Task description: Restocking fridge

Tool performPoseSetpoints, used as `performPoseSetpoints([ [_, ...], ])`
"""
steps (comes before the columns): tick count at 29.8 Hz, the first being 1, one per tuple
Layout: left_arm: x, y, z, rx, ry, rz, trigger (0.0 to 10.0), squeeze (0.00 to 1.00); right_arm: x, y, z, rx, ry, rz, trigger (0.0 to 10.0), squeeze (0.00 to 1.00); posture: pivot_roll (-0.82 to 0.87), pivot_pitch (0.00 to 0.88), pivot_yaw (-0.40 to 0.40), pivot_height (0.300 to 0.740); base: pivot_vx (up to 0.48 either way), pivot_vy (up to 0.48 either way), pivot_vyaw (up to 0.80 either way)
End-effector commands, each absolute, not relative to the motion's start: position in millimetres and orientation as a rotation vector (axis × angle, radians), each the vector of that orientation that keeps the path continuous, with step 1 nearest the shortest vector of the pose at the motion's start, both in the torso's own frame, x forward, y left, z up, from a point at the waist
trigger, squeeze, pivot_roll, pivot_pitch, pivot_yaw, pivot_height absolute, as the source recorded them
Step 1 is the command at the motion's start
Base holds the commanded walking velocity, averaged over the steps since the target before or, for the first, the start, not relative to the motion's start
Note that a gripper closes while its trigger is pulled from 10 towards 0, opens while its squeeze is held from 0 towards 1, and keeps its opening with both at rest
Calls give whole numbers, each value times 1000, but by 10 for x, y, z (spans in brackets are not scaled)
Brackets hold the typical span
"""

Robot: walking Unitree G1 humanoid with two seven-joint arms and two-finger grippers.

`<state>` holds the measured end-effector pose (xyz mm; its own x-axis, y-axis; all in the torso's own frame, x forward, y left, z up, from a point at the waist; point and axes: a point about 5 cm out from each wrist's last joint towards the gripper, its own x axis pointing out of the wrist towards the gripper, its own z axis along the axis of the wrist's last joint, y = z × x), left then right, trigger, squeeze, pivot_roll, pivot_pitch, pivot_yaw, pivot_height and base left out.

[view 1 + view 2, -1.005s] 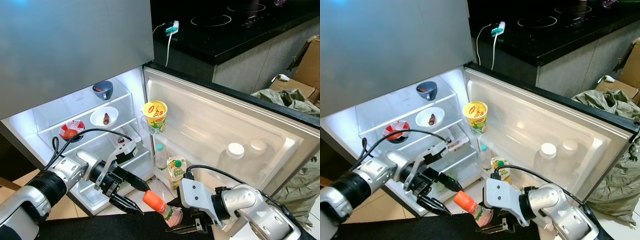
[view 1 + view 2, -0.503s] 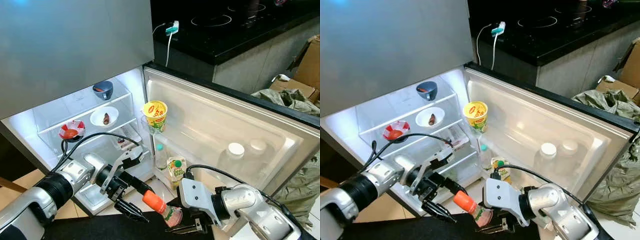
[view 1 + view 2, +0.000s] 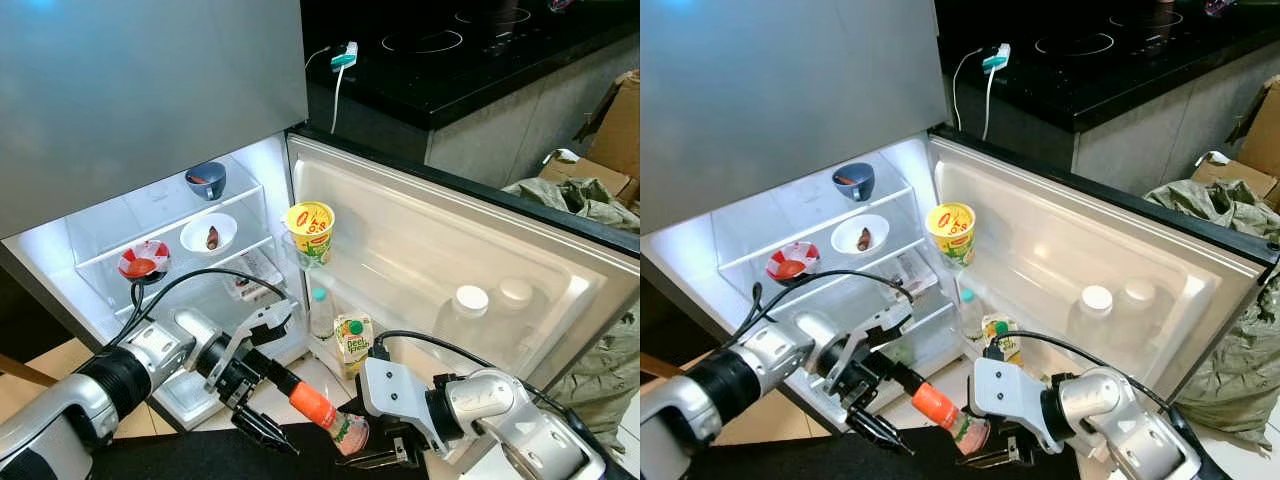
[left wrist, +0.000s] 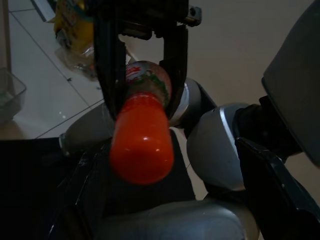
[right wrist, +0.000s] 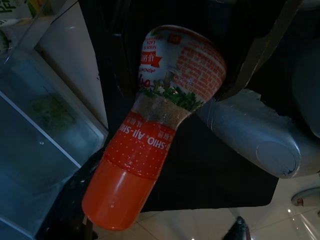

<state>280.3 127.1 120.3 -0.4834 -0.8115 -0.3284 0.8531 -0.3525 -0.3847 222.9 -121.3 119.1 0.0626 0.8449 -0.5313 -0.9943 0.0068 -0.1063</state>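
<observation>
1. The fridge [image 3: 420, 250] stands open, its lit shelves on the robot's left and the inside of its door on the right.
2. The seasoning bottle [image 3: 330, 421] with the orange cap is low in front of the fridge, held tilted between the two arms, the cap pointing toward the left arm.
3. The right end effector [image 3: 392, 452] is closed on the bottle's wide body; the right wrist view shows the bottle [image 5: 150, 125] between its fingers.
4. The left end effector [image 3: 272, 408] is at the cap end with its fingers spread apart, one above the cap and one below; I cannot tell if they touch it.
5. On the shelves are a blue bowl [image 3: 205, 180], a white bowl [image 3: 209, 234] and a red-patterned bowl [image 3: 143, 260].
6. In the door stand a yellow noodle cup [image 3: 311, 231], a juice carton [image 3: 352, 338] and two white-capped jars [image 3: 470, 305].
</observation>
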Motion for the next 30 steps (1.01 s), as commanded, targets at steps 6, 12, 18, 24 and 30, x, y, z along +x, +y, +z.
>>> performPoseSetpoints([
  [6, 2846, 1282, 1182, 135, 644, -1966, 10000, 0, 2172, -1160, 1183, -525, 367, 1521, 10000, 0, -221, 78, 116, 740, 0, 0, 0],
  [12, 2861, 1275, 1184, 140, 642, -1964, 10000, 0, 2164, -1157, 1174, -526, 372, 1522, 10000, 0, -223, 75, 118, 740, 0, 0, 0],
  [18, 2863, 1241, 1164, 127, 636, -1966, 10000, 0, 2152, -1162, 1168, -530, 382, 1527, 10000, 0, -225, 74, 120, 740, 0, 0, 0],
  [24, 2872, 1203, 1176, 106, 617, -1969, 10000, 0, 2132, -1155, 1142, -535, 402, 1539, 10000, 0, -225, 68, 121, 740, 0, 0, 0],
  [30, 2883, 1196, 1170, 102, 613, -1964, 10000, 0, 2116, -1144, 1147, -530, 404, 1550, 10000, 0, -228, 64, 124, 740, 0, 0, 0],
])
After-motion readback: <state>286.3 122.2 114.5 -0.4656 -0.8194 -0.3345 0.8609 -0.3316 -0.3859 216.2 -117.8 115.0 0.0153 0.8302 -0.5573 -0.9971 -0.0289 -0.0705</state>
